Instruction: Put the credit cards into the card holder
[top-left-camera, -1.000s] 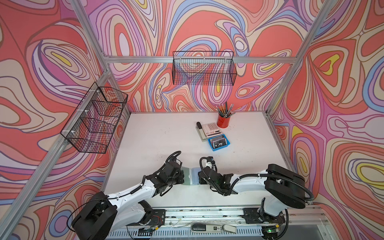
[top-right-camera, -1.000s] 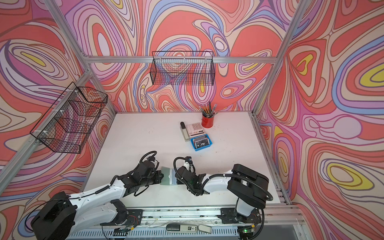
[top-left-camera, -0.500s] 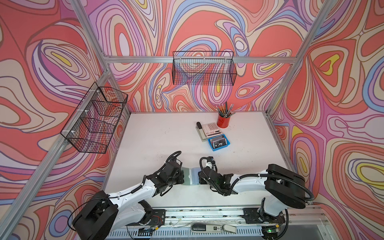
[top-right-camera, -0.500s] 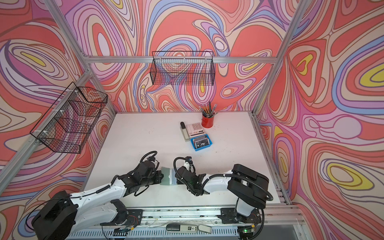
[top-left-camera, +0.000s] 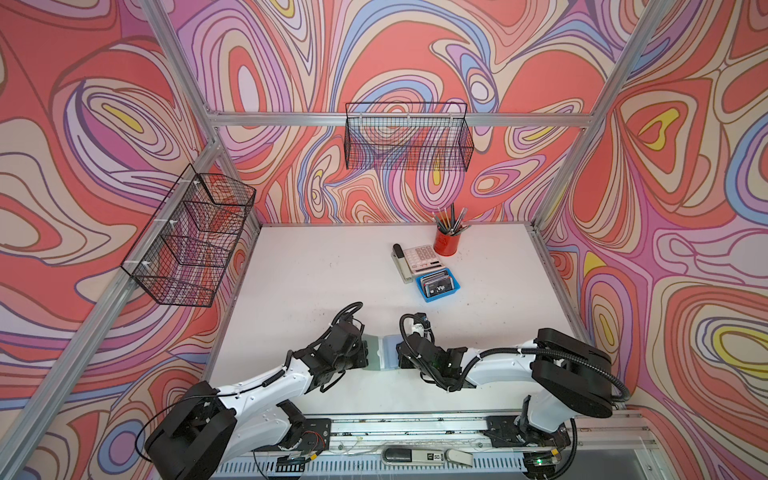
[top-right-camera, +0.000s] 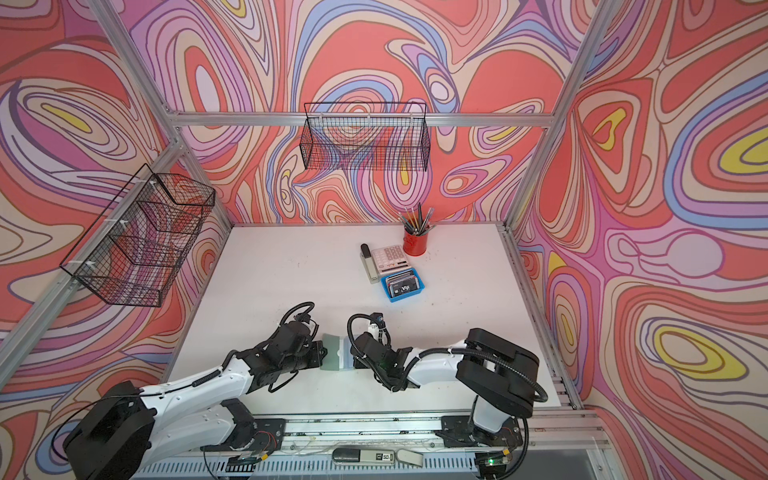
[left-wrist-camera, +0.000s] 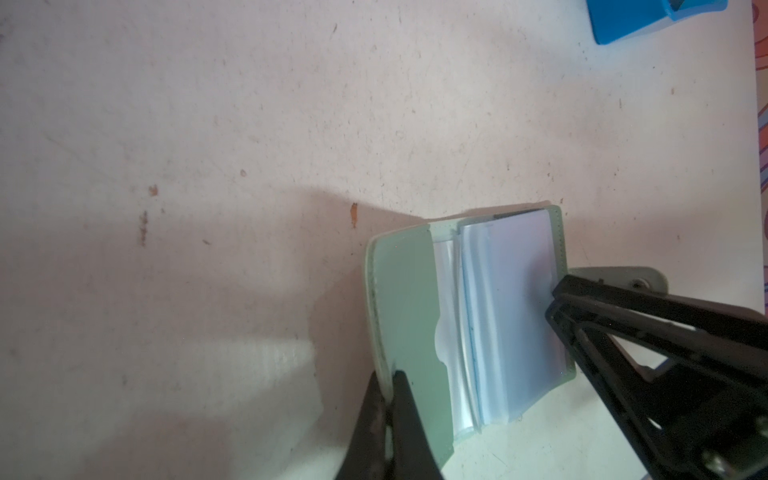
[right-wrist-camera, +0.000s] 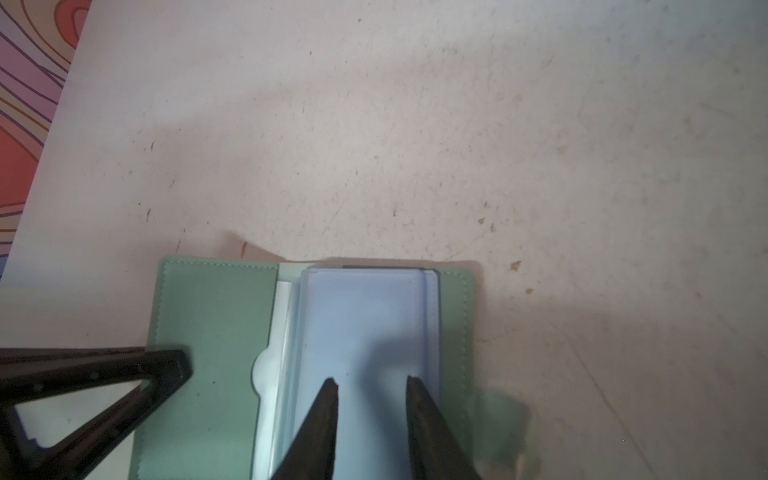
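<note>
left tool (left-wrist-camera: 388, 380) is pinching the card holder (left-wrist-camera: 409, 307) cover; right tool (right-wrist-camera: 371, 380) slightly spread, tips on the clear sleeves (right-wrist-camera: 365, 316); reckon those floppy sleeves crumple if it shoves

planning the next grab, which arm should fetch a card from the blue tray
Right. The right gripper is open and empty over the sleeves, and the blue tray with the credit cards sits toward its side. The left gripper is shut on the card holder, which likely holds it open.
</note>
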